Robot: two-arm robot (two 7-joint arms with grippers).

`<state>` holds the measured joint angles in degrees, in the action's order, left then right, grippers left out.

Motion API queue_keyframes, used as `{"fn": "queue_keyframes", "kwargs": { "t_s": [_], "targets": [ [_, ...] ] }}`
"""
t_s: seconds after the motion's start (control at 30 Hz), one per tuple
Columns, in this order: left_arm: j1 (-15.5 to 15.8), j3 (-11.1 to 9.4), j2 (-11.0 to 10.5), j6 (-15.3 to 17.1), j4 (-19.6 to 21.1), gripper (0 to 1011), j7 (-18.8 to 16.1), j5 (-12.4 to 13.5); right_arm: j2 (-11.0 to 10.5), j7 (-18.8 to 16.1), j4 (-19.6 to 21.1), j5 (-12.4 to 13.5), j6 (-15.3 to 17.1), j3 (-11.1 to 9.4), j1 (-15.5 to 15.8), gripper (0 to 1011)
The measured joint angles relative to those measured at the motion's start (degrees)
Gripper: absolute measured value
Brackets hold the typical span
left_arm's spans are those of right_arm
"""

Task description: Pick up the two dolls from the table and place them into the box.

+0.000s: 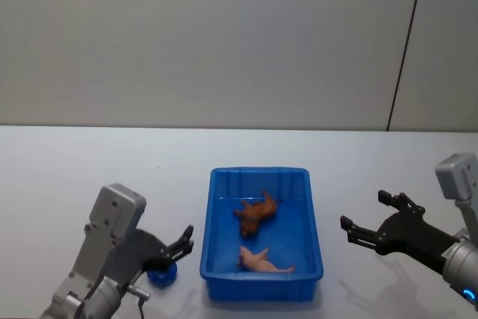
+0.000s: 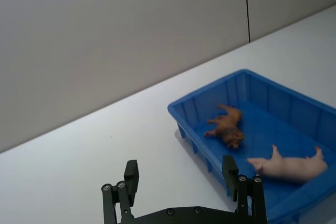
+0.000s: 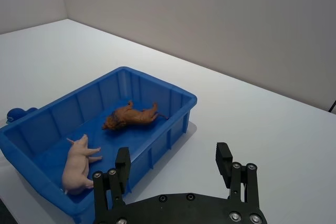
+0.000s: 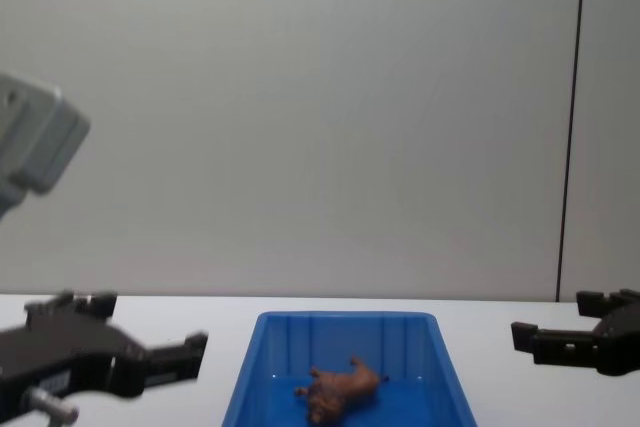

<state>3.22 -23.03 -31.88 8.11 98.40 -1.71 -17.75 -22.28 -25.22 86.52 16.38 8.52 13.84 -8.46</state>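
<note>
Nearest you, the left gripper (image 1: 179,248) hangs spread, empty, by a small rounded blue toy (image 1: 162,274) beside the bright blue plastic bin (image 1: 205,248); the right gripper (image 1: 364,211), also spread, hangs well apart. Inside lie a brown four-legged doll (image 1: 256,212) and a pale pink doll (image 1: 263,260). Lower the left carelessly and you could knock toy or rim. White tabletop (image 1: 75,177), grey wall (image 1: 224,35).

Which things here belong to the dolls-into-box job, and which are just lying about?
Job: brown doll, pink doll, both lying inside the blue box; left gripper and right gripper, open, either side of it.
Also job: small blue toy on the table, left of the box. Lying about: nothing.
</note>
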Motion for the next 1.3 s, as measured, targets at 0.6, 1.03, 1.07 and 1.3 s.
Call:
{"fn": "queue_keyframes", "kwargs": {
  "t_s": [0.6, 1.03, 1.07, 1.3],
  "targets": [
    [0.91, 0.39, 0.77, -1.59, -9.91, 1001, 6.81, -1.12, -0.12, 0.01, 0.08, 0.02, -0.12, -0.08, 0.11, 1001],
    [2.01, 0.7, 1.64, -3.05, -15.33, 969, 9.86, -1.43, -0.15, 0.01, 0.08, 0.02, -0.12, -0.08, 0.13, 1001],
    [2.08, 0.71, 1.69, -3.14, -15.57, 929, 10.06, -1.43, -0.15, 0.01, 0.08, 0.01, -0.12, -0.08, 0.13, 1001],
    [2.62, 0.76, 2.2, -3.73, -17.58, 745, 11.21, -1.38, -0.15, 0.01, 0.07, 0.02, -0.12, -0.08, 0.13, 1001]
  ]
}}
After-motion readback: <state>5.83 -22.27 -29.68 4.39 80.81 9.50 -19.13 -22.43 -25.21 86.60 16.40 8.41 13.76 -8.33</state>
